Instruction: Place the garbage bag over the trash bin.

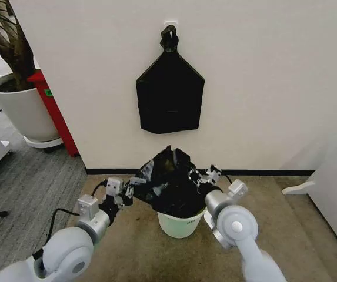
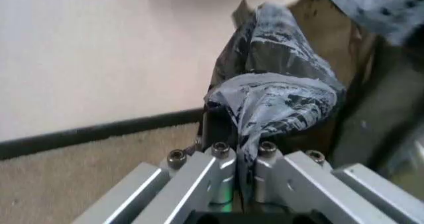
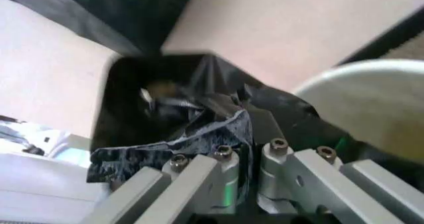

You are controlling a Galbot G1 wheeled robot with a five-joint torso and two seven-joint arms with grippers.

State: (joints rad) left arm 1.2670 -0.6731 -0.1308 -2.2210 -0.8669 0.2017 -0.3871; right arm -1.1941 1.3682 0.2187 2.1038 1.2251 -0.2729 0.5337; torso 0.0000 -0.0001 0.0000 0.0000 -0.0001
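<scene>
While both end effectors (image 1: 134, 187) (image 1: 199, 179) pinch garbage bag (image 1: 169, 182) | over trash bin (image 1: 180, 224)

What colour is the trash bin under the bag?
Cream-white; the trash bin shows best in the head view, beneath the black garbage bag.

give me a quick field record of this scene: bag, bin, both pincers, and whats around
garbage bag: black, crinkled, bunched above and over the bin's mouth, stretched between both pincers
trash bin: cream-white, upright on the carpet by the wall, its top covered by the bag
left pincer: shut on the bag's left edge
right pincer: shut on the bag's right edge
black bundle: hangs flat on the wall above the bin
plant pot: white, on the floor to the left
</scene>
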